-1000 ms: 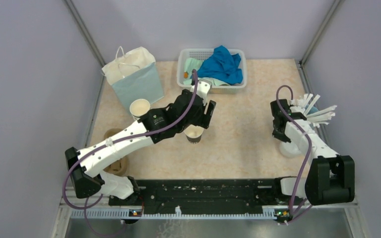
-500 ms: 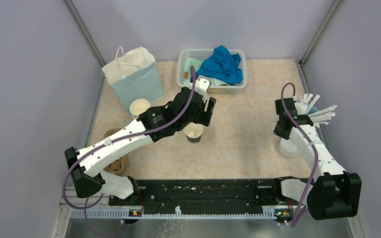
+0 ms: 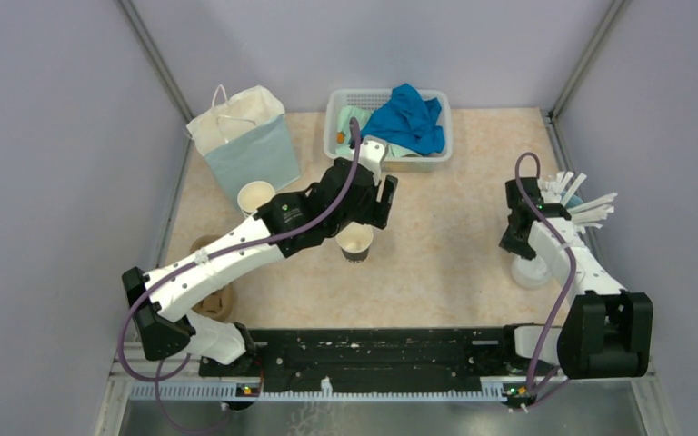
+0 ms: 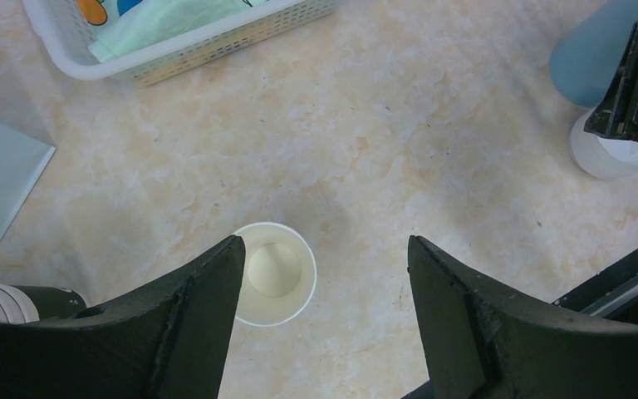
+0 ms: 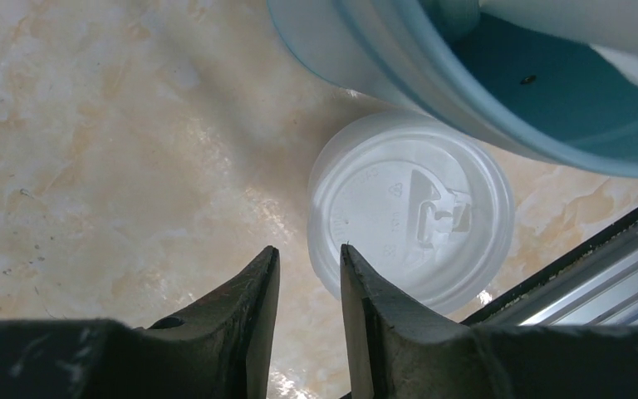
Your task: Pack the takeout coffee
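place: robot lab cell | evid: grey panel walls (image 3: 45, 136), bolted mount rail (image 3: 373, 350)

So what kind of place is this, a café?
Probably a robot test booth, not a café: plain grey walls box in a small table, two robot arms are bolted to its near edge, and the paper cups look like props.

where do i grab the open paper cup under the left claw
Grip the paper cup across its wall just below the rim, coming straight down. It stands upright, lidless, with bare table around it, and the left claw hangs open above, wide enough to straddle it; centre first, since the cup sits nearer one finger.
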Controlling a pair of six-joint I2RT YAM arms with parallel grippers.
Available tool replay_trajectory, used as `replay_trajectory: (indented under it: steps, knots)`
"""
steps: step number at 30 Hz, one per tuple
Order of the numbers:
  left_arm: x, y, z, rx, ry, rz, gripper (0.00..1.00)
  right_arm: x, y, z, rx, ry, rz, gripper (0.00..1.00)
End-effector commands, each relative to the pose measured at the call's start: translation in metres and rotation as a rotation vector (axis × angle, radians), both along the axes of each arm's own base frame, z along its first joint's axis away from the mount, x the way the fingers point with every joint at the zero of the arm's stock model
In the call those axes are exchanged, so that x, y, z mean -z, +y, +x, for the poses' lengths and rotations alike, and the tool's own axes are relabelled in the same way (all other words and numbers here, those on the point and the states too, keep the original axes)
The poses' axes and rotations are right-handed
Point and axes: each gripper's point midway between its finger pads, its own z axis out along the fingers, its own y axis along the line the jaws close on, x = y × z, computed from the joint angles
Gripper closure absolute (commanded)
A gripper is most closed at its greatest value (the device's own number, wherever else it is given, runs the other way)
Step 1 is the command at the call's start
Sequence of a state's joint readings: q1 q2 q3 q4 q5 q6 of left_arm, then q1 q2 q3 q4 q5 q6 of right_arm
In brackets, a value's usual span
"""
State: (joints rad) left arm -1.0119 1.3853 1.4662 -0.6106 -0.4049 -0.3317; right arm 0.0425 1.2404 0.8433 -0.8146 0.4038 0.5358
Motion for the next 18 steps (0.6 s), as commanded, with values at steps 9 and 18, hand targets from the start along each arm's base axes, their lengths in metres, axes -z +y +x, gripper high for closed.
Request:
replay_trajectory:
  steps: [9, 18]
  knots:
    - [-0.014, -0.001, 0.007, -0.014, -0.018, -0.039, 0.21, 0.006, -0.003, 0.004, 0.026, 0.000, 0.019, 0.70]
    - [-0.013, 0.000, 0.009, -0.019, -0.016, -0.040, 0.21, 0.010, -0.005, 0.003, 0.029, 0.011, 0.008, 0.76]
